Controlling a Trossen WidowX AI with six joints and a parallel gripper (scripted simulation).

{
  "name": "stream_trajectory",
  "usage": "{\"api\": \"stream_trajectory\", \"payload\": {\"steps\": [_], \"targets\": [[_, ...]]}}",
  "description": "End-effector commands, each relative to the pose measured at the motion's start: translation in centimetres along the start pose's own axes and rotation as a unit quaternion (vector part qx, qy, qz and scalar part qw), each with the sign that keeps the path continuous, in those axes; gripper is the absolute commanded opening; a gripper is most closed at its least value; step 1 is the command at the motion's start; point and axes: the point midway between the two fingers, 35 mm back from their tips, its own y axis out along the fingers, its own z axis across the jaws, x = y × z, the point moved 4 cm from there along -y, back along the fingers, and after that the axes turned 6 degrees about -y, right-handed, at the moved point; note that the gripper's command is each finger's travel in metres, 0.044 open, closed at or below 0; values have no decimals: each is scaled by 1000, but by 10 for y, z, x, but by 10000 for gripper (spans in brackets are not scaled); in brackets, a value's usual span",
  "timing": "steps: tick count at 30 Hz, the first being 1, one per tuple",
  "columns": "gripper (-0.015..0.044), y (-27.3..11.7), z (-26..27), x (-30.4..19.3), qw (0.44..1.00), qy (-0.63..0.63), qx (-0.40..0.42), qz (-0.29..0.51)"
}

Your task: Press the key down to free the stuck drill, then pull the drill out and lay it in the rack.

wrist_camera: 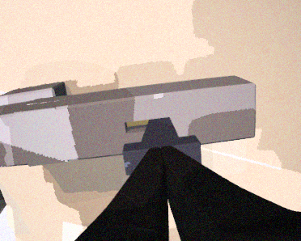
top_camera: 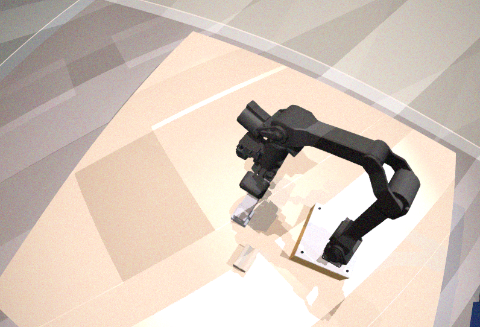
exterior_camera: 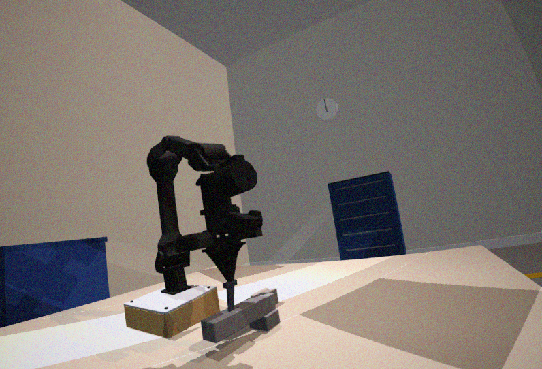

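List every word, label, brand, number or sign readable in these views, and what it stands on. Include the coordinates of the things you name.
No readable text in any view.
Wall clock [exterior_camera: 331, 109]: a hand shows; no numerals can be made out.
Blue drawer cabinet [exterior_camera: 368, 221]: pale lines, no lettering.
Arm [top_camera: 341, 140] [exterior_camera: 168, 207]: no brand legible.

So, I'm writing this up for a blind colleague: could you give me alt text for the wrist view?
Black gripper fingers, shut with their tips together, meet the broad head of a dark key. The key's narrower end covers part of a slot with a yellowish strip inside, in a long grey block.
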Motion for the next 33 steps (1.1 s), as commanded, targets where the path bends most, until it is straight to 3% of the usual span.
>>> {"api": "stream_trajectory", "payload": {"steps": [1,14,17,24,27,31,33], "targets": [[0,19,-2,-6,1000,2,3,25],[0,29,-3,-7,1000,2,3,25],[79,17,-3,-3,1000,2,3,25],[263,-50,-2,5,1000,2,3,25],[341,-41,0,5,1000,-11,4,18],[440,-10,46,20,969,-245,12,17],[440,9,76,24,924,-381,17,16]]}}
